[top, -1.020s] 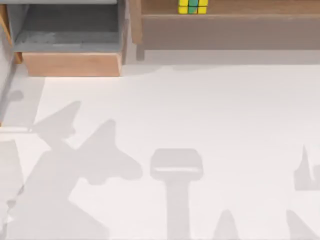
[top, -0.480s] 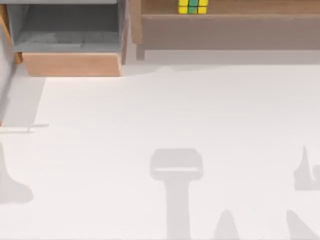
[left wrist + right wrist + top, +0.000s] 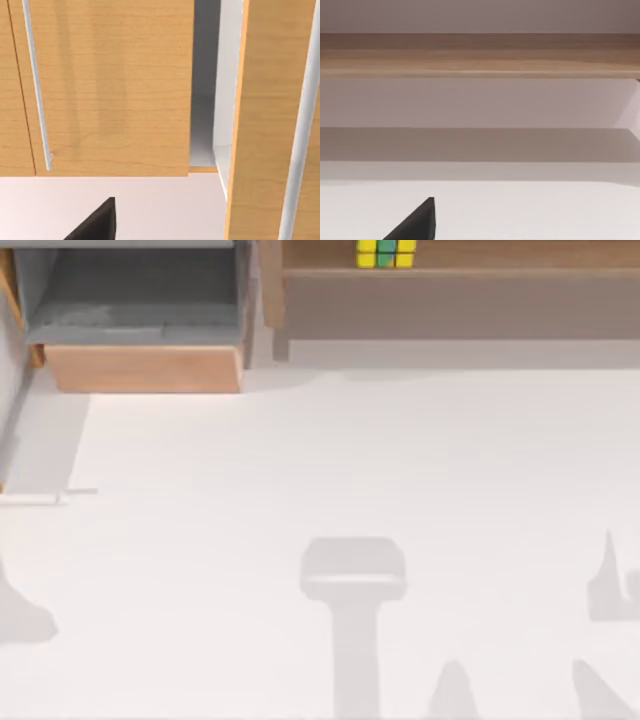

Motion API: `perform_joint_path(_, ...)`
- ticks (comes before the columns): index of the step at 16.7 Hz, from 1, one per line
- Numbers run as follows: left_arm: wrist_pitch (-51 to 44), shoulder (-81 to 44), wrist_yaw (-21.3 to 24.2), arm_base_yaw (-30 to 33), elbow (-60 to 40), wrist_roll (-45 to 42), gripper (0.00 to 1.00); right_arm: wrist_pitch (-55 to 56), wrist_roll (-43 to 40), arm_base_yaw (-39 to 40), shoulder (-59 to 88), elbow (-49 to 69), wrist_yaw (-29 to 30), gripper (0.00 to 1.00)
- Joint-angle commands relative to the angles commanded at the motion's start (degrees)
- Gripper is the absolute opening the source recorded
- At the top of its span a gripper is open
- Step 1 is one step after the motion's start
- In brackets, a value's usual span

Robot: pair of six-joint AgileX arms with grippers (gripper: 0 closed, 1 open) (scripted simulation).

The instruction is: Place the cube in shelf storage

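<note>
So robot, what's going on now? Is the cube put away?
Cube sits on the shelf, top view's far edge. Claws: can't tell open or shut. Nothing in the way on the table.

Shelf storage (image 3: 450, 305) matt wood; table (image 3: 350, 460) smooth white.

- Light is bright and even on the white table (image 3: 400, 460).
- Soft grey shadows lie along its near edge and at the left.
- The shelf storage (image 3: 450, 305) casts a shadow band before it.
</note>
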State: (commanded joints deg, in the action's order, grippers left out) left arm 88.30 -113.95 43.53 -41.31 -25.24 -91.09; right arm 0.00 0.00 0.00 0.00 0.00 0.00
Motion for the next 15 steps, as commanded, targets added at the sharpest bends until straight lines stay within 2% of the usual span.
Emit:
perform_joint_path(6,-2.6,-1.9,-3.2,3.4,-4.2,0.0,1.0,0.0,0.0,0.0,0.0,0.0,0.0,1.0)
perform_joint_path(10,-2.7,-1.9,-3.3,3.6,-4.3,0.0,1.0,0.0,0.0,0.0,0.0,0.0,0.0,1.0)
perform_joint_path(15,-2.7,-1.9,-3.3,3.6,-4.3,0.0,0.62,0.0,0.0,0.0,0.0,0.0,0.0,1.0)
